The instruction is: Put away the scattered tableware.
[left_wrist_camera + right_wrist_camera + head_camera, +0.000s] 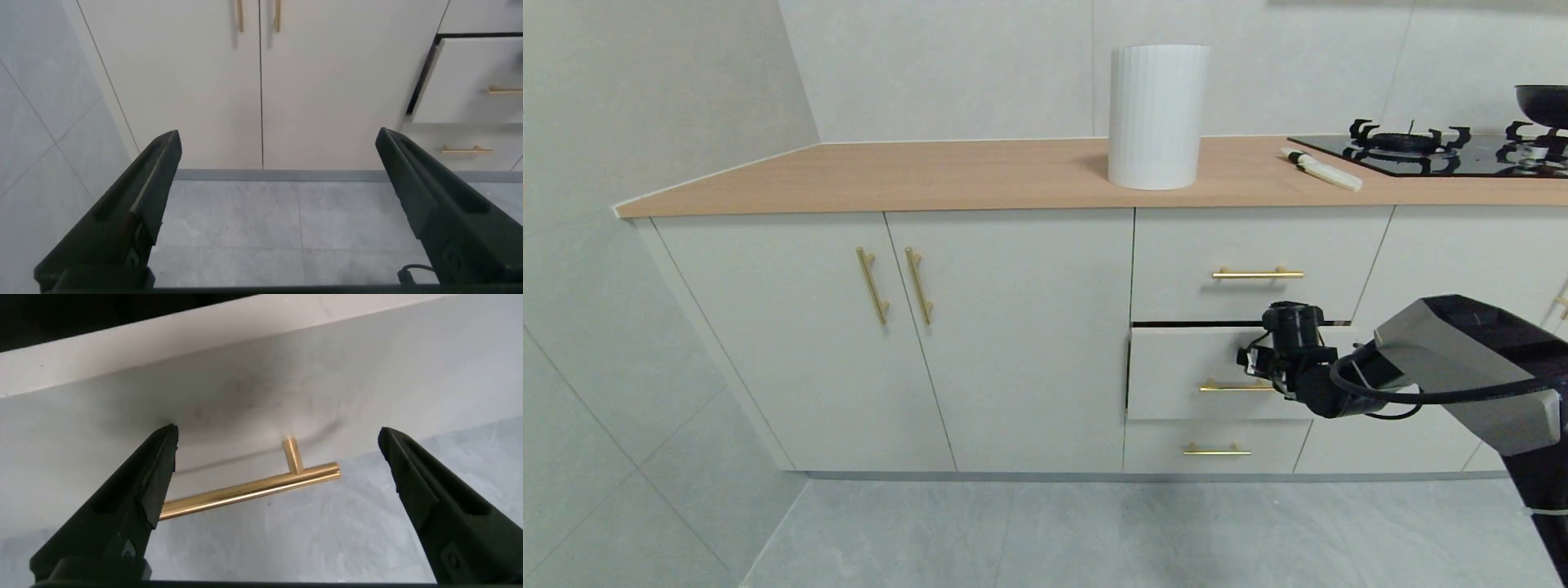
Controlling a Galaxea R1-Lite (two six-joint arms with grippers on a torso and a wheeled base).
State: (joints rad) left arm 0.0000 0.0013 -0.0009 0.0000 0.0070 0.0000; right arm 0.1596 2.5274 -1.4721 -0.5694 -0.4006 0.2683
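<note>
The middle drawer [1176, 367] of the white cabinet stands slightly pulled out, with a dark gap above its front. My right gripper [1258, 361] is right in front of the drawer's gold handle [1227, 388]. In the right wrist view this gripper [278, 441] is open, its fingers [155, 478] spread wide to either side of the gold handle [245, 490] and not touching it. A pale long utensil [1320, 169] lies on the wooden counter [931, 175] beside the hob. My left gripper [278, 139] is open and empty, low over the floor, facing the cabinet doors.
A tall white ribbed container [1158, 114] stands on the counter. A black gas hob [1437, 151] with a dark pan [1543, 102] is at the far right. The top drawer [1258, 261] and bottom drawer [1217, 447] are closed. Double cabinet doors [894, 286] are closed. Grey tiled floor [1045, 531] lies below.
</note>
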